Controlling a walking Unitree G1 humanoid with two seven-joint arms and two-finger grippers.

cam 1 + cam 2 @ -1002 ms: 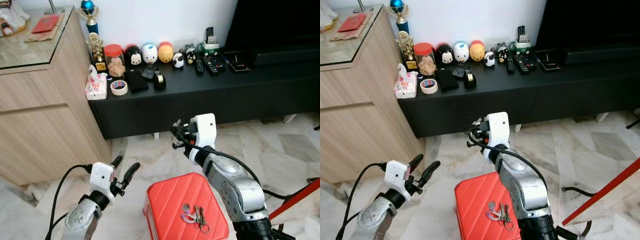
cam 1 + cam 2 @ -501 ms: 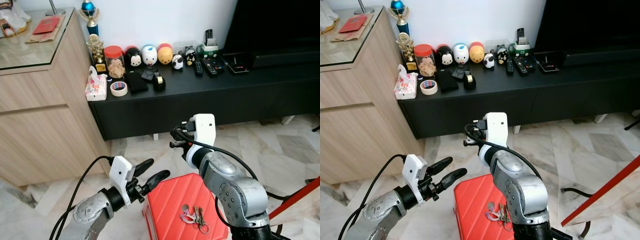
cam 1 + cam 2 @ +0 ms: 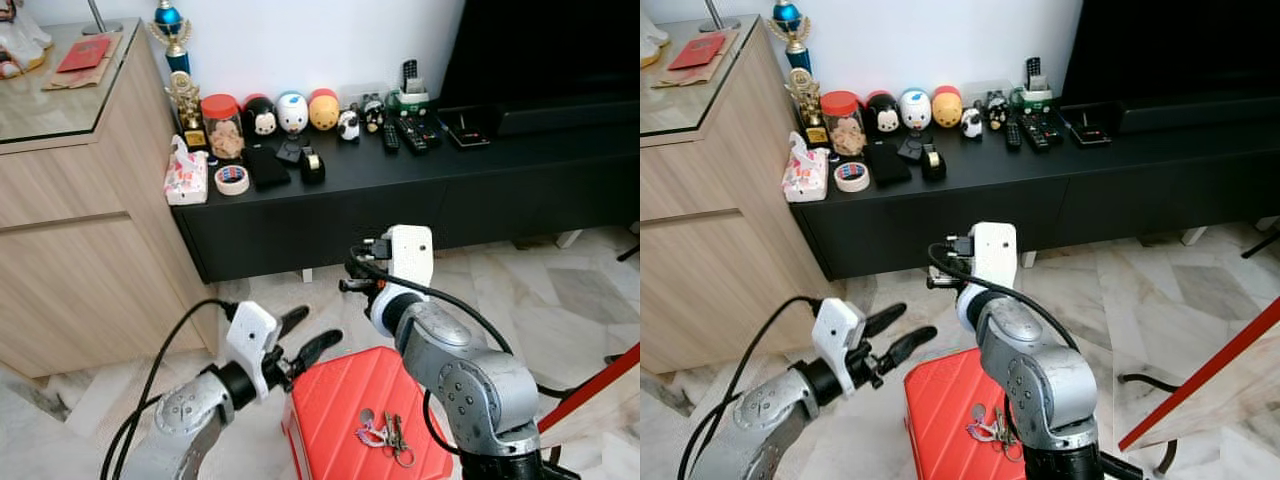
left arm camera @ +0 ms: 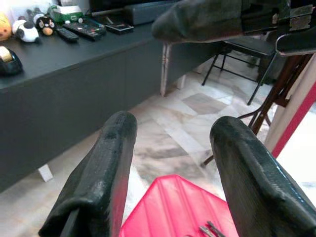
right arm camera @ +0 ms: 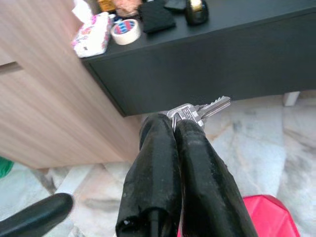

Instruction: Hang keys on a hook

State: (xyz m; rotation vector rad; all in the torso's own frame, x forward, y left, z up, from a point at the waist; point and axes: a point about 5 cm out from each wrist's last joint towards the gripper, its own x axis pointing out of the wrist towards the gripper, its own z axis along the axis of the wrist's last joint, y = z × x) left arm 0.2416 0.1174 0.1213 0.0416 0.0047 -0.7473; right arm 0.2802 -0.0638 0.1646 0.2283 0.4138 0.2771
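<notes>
Keys (image 5: 197, 109) are pinched between the closed black fingers of the right gripper (image 5: 174, 129), one silver blade sticking out past the tips. A second bunch (image 3: 385, 432) lies loose on top of a red case (image 3: 340, 395) on the floor, nearest the robot and near the case's close edge. The right arm rises from the near right and holds its gripper (image 3: 350, 275) above the case's far edge. The left gripper (image 3: 308, 335) hangs just beside the case's left edge, its two fingers spread apart with nothing between them. Past the case, pale marble floor (image 3: 560, 300) lies open toward the right. A red bar (image 3: 590, 385) slants across the near right corner. On the left stands a wooden cabinet (image 3: 80, 250) with a glass top. Farther back a long black console (image 3: 400, 190) runs along the wall, its front edge straight. Its top carries a tape roll (image 3: 232, 180), a tissue pack (image 3: 187, 172), round toy figures (image 3: 292, 110) and remotes (image 3: 412, 132).
</notes>
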